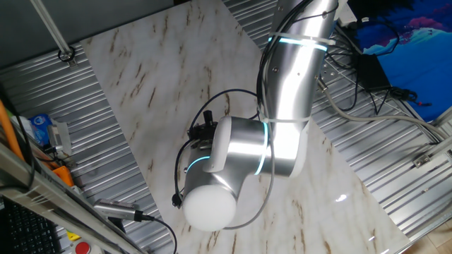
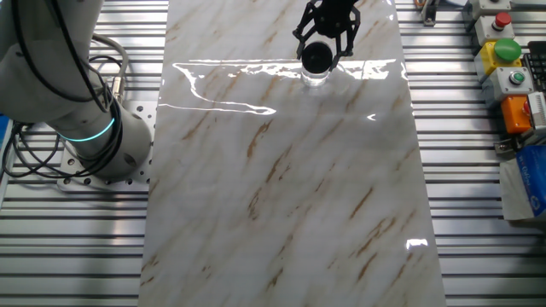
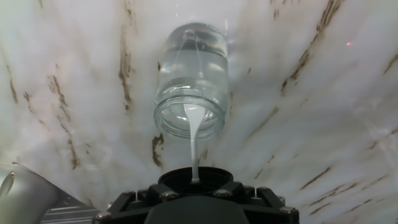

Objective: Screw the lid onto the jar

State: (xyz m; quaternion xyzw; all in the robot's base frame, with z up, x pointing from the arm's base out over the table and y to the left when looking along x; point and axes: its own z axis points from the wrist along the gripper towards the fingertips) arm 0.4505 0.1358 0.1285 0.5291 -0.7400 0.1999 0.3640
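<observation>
The hand (image 2: 325,36) hangs over the far end of the marble counter (image 2: 281,196), its dark fingers closed around the lid (image 2: 316,57), a round black cap carried just above the jar (image 2: 316,75). From the hand view the jar (image 3: 191,84) stands upright with an open mouth, and the lid's edge (image 3: 194,178) shows near the bottom, not yet seated. My read: keep the cap level, centre it over the rim, lower gently, then twist only once the threads catch, or it will cross-thread.
</observation>
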